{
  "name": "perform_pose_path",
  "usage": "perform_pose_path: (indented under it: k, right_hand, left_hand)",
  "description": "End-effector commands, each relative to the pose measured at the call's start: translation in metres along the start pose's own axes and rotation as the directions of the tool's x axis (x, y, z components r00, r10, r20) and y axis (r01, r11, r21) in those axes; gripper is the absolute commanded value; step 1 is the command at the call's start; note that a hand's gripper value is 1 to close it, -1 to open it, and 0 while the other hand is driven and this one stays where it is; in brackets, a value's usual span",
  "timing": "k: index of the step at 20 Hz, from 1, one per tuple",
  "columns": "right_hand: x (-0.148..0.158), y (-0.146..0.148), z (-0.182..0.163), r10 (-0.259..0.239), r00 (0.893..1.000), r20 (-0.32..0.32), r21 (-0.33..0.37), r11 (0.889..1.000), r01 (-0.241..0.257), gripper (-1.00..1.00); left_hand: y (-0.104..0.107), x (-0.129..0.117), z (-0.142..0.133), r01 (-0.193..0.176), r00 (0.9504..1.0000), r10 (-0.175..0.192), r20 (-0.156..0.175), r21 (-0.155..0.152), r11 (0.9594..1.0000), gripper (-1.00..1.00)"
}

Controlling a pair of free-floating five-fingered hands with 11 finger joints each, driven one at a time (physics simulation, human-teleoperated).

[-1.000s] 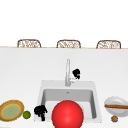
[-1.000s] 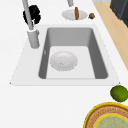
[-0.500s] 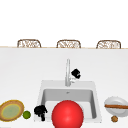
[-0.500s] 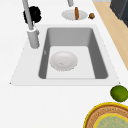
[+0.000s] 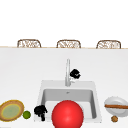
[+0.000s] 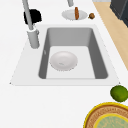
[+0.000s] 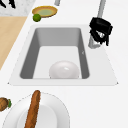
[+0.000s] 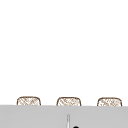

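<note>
My right hand [image 5: 75, 74] hovers just right of the faucet [image 5: 67, 72], level with its lower half, fingers curled. From the right side my right hand [image 7: 100, 28] hangs in front of the faucet's stem [image 7: 94, 42], fingers pointing down; contact is unclear. It shows behind the faucet [image 6: 32, 37] from the left as a dark shape, the right hand [image 6: 32, 16]. My left hand [image 5: 40, 111] stays at the sink's front left corner. A white bowl [image 6: 63, 60] lies in the basin [image 7: 64, 70]. In the front view a red ball shape [image 5: 67, 115] covers the basin's front.
A yellow plate [image 5: 3, 110] and a lime [image 5: 26, 115] sit left of the sink. On the right stand a white plate [image 5: 112, 101] with a brown stick across it and a small brown lump [image 5: 114, 118]. Three woven chair backs [image 5: 28, 43] line the counter's far edge.
</note>
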Motion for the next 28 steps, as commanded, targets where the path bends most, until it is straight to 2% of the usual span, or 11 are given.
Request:
perform_pose_path:
  k: [1,5,9,12,26,28]
  right_hand:
    - [0.016,-0.017,0.01,0.014,0.999,0.032,-0.033,0.999,-0.013,1.0]
    - [0.027,-0.018,0.009,0.065,0.997,-0.045,-0.036,0.997,-0.067,1.0]
    - [0.035,-0.02,0.011,0.086,0.992,-0.093,-0.017,0.996,-0.088,1.0]
    - [0.036,-0.021,0.012,0.084,0.987,-0.137,-0.012,0.996,-0.086,1.0]
    - [0.041,-0.019,0.015,0.075,0.978,-0.195,-0.01,0.997,-0.078,1.0]
    - [0.038,-0.021,0.02,0.087,0.974,-0.209,0.001,0.996,-0.088,1.0]
  left_hand:
    - [0.0,0.0,0.0,0.0,1.0,0.0,0.0,0.0,1.0,0.0]
    - [0.0,0.0,0.0,0.0,1.0,0.0,0.0,0.0,1.0,0.0]
    - [0.0,0.0,0.0,0.0,1.0,0.0,0.0,0.0,1.0,0.0]
    - [0.0,0.0,0.0,0.0,1.0,0.0,0.0,0.0,1.0,0.0]
    - [0.0,0.0,0.0,0.0,1.0,0.0,0.0,0.0,1.0,0.0]
    - [0.0,0.0,0.0,0.0,1.0,0.0,0.0,0.0,1.0,0.0]
